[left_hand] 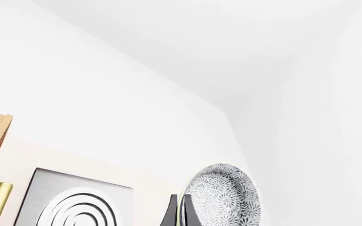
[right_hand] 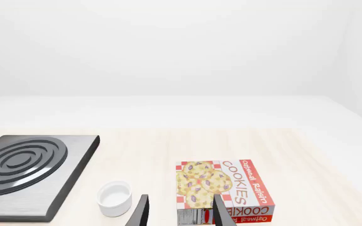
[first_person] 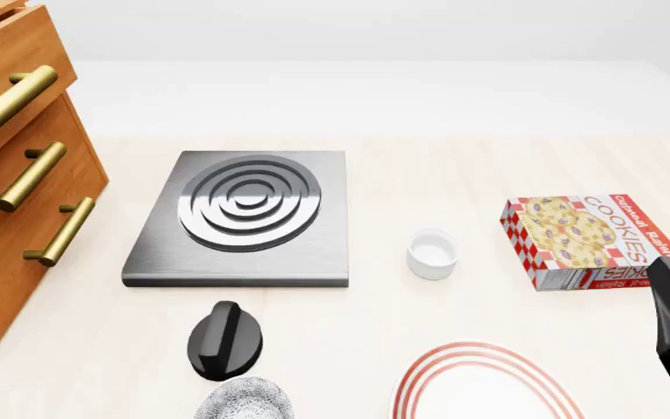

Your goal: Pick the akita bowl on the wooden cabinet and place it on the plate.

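The akita bowl (left_hand: pixel 224 197), white with a dense grey floral pattern, stands on edge in the left wrist view, and my left gripper (left_hand: pixel 179 209) is shut on its rim. From the front, only the bowl's top (first_person: pixel 245 401) shows at the bottom edge, just below the stove's black knob. The plate (first_person: pixel 487 388) with red rings lies to the bowl's right, apart from it and cut off by the frame. The wooden cabinet (first_person: pixel 15 183) stands far left. My right gripper (right_hand: pixel 181 212) is open and holds nothing, near the cookie box; it shows at the right edge (first_person: pixel 668 281).
A grey square stove (first_person: pixel 242 218) with rings sits mid-table, next to the cabinet. A small white cup (first_person: pixel 433 253) stands between the stove and a red cookie box (first_person: pixel 589 240). Brass handles (first_person: pixel 10 98) stick out from the cabinet's drawers.
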### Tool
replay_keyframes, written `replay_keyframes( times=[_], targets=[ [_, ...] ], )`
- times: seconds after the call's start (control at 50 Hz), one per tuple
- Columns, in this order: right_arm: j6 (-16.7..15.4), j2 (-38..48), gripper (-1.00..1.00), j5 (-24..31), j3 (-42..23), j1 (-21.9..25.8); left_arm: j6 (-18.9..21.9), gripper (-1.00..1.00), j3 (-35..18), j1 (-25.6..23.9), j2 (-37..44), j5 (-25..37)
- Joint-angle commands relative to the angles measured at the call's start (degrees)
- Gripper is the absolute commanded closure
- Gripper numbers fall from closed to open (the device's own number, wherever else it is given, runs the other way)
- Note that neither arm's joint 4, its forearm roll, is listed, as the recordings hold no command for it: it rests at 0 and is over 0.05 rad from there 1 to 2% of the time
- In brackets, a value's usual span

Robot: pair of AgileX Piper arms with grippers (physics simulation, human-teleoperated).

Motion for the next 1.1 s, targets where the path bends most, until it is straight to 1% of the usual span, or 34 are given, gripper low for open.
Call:
replay_keyframes(
  times=[0.02, 0.26, 0.54, 0.84, 1.1],
  targets=[
    [0.00, 0.00, -1.00, 0.00, 0.00, 0.00, -2.17, 1.00, 3.27, -2.27, -1.58, -2.07],
    [-0.01, 0.00, -1.00, 0.00, 0.00, 0.00, -5.33, 1.00, 8.26, -4.11, -3.98, -4.18],
    [0.00, 0.00, -1.00, 0.01, 0.00, 0.00, -8.57, 1.00, 12.00, -6.04, -5.39, -6.16],
    [0.01, 0.00, -1.00, 0.01, 0.00, 0.00, -8.58, 1.00, 13.49, -8.36, -5.55, -6.65],
    [0.01, 0.00, -1.00, 0.01, 0.00, 0.00, -9.20, 1.00, 16.83, -10.20, -6.32, -7.99]
  ],
)
